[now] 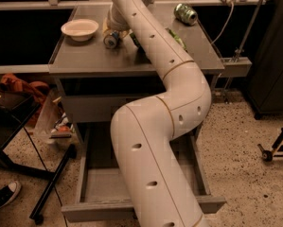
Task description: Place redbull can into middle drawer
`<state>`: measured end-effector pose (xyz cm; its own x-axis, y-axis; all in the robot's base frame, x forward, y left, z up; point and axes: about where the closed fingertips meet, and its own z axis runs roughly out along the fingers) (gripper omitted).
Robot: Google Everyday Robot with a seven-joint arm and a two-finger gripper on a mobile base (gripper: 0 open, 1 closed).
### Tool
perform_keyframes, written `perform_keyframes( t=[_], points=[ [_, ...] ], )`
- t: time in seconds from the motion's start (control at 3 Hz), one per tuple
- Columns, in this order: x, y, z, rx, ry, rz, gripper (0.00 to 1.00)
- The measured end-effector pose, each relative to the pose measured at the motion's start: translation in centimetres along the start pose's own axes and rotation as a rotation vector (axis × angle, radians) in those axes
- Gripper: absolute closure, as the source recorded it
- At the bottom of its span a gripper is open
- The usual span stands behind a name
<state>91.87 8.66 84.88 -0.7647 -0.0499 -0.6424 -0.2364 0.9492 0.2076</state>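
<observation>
The redbull can (111, 39) lies on its side on the cabinet top (89, 60), just right of a white bowl, with its silver end facing me. My gripper (115, 28) is right at the can, above and behind it, and my own white wrist partly hides it. The middle drawer (97, 211) is pulled open at the bottom of the view. My arm crosses over it and covers much of its inside. The uppermost drawer (96, 109) is closed.
A white bowl (79, 29) sits at the top's left. A green can (185, 13) lies at the back right, and a green packet (177, 37) shows beside my arm. A black stand (51, 186), a shoe (3, 196) and a bag (56, 122) are on the floor at the left.
</observation>
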Motion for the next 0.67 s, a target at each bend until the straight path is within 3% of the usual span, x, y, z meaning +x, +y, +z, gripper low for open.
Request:
perform_keyframes(
  t=[0.33, 0.67],
  points=[
    [-0.1, 0.1, -0.3, 0.001, 0.000, 0.000, 1.00],
    [-0.2, -1.0, -1.7, 0.032, 0.011, 0.016, 1.00]
  ],
)
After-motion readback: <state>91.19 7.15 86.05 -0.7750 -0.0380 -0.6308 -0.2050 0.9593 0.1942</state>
